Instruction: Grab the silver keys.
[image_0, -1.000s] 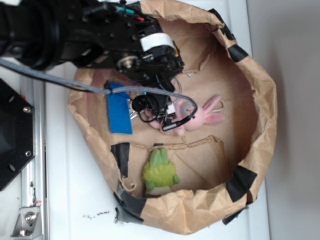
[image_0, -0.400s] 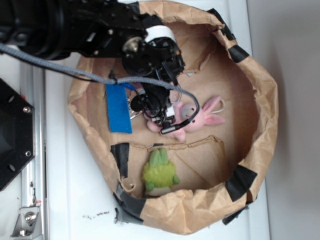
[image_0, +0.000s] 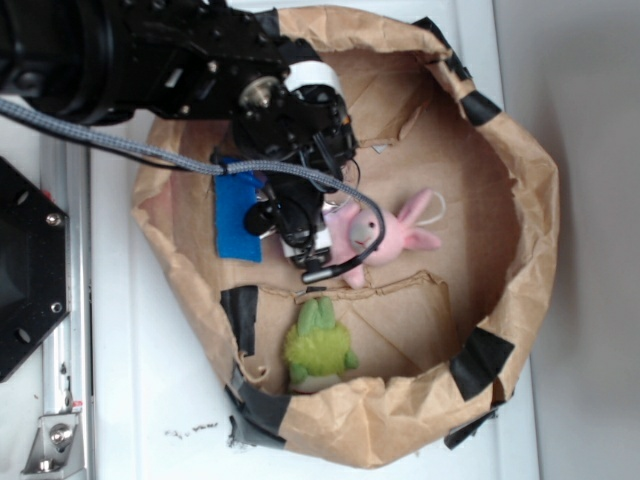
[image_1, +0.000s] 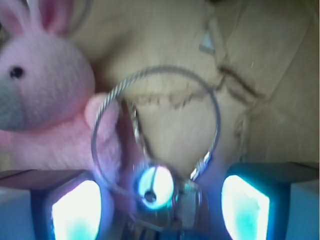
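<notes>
Exterior: keys hidden under arm (image_0: 200, 60) and tool (image_0: 290, 215); tool opening not discernible. Cloth (image_0: 237, 215) partly covered by tool. Wrist: keys (image_1: 155, 185) blurred, blades cut off by bottom edge; only ring clear. Pads (image_1: 75, 210) cropped at bottom. Bunny (image_1: 45, 110) cut off at left and top.

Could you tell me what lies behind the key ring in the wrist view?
Behind the ring are brown paper and the pink bunny. The keys' blades are blurred below.
</notes>
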